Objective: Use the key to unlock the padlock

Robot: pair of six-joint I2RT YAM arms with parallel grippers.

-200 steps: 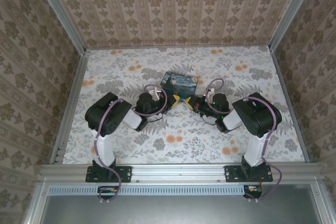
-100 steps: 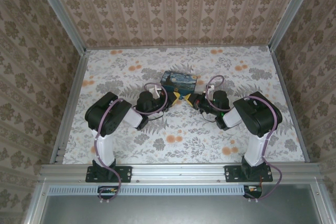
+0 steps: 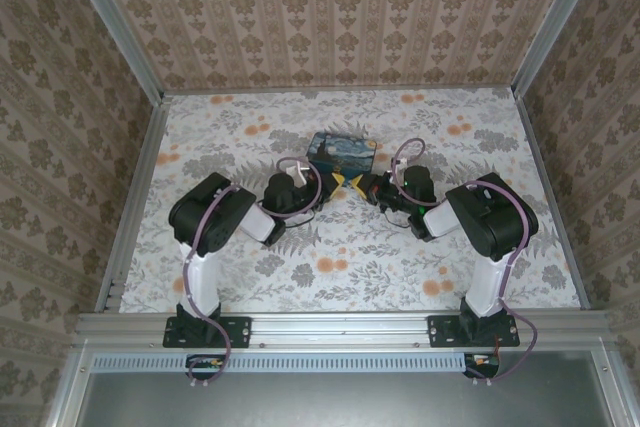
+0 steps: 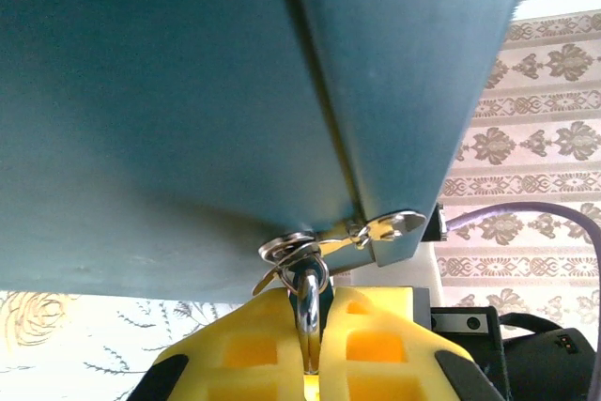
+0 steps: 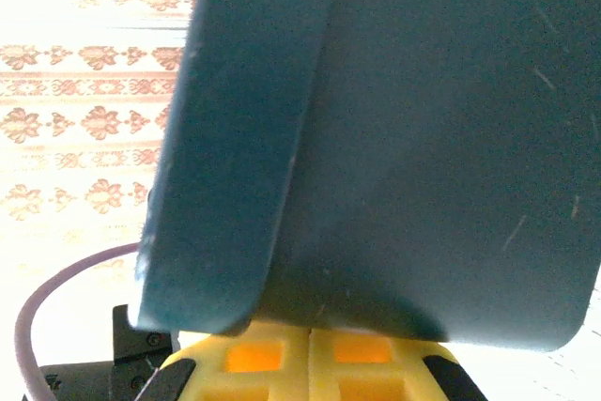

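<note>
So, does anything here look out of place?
Nothing looks spilled or broken. The painted tin lies a little askew to the table edges; the padlock is simply pinched by its shackle in the left gripper.

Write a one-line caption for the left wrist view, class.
Left gripper's yellow fingers pinch a shiny metal loop under a big teal-blue body, small metal pieces beside it.

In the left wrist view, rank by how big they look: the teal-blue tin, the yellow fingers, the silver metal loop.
1. Teal-blue tin
2. Yellow fingers
3. Silver metal loop
Closeness to the lens makes true sizes unsure.
</note>
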